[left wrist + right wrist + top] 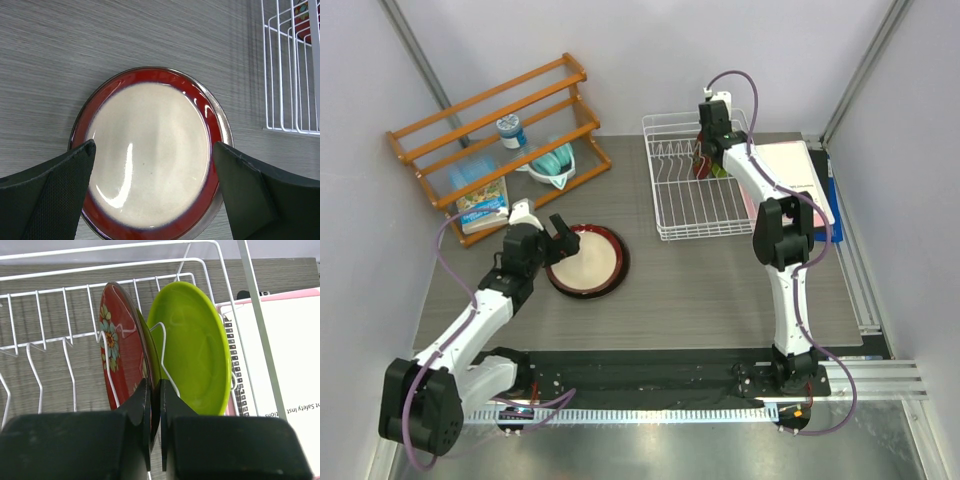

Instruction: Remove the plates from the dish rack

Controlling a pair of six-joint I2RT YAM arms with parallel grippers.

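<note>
In the dish rack (pixel 665 215), upper right, the patterned red plate (pixel 117 350) is pinched at its rim by the jaws of the right gripper (pixel 155 390). It should be lifted straight up, clear of the lime plate (pixel 195 345). The jaws of the left gripper (pixel 154 150) are spread over the red-rimmed plate (pixel 588 262).

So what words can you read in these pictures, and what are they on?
"Safety Inst...tions": upside down on the white booklet, the middle hidden by a rack wire.
Book cover: too small to read.
Tin label: too small to read.
</note>
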